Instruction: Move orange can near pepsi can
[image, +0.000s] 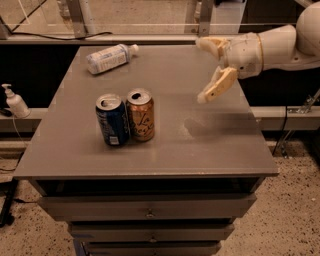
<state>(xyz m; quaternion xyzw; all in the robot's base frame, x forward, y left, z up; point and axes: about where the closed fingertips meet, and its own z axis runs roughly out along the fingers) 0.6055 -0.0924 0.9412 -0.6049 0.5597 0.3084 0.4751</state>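
**Entry: orange can parked beside pepsi can, gripper clear and empty**

I noted the orange can (140, 115) standing upright on the table (210, 150), out ahead of the jaws' open side and well apart from them, nearer the front edge than the fingertips were. Its silver top faced up with the opening visible, and its dark cursive lettering faced the camera.

The pepsi can (112, 120) stood upright just beside it, on the side away from the jaws. The two cans looked to be touching or very nearly so; I could not tell which. From the jaws, the orange can came first and the blue one behind it.

The gripper (200, 70) hung above the right rear part of the tabletop, with its fingers pointing toward the cans' side of the table. I read the jaws as spread wide, one finger high and one low, with nothing between them and nothing in contact with either pad. The arm (280, 42) ran off behind the jaws to the right edge of the view. A soft shadow (220, 125) lay on the table below the jaws.

Farther ahead of the fingertips, toward the back corner, a clear plastic bottle (110, 57) lay on its side, well apart from both cans.

Beyond the table's far side from the jaws, a pump bottle (15, 101) stood on a lower ledge. Drawers (150, 212) sat below the tabletop.
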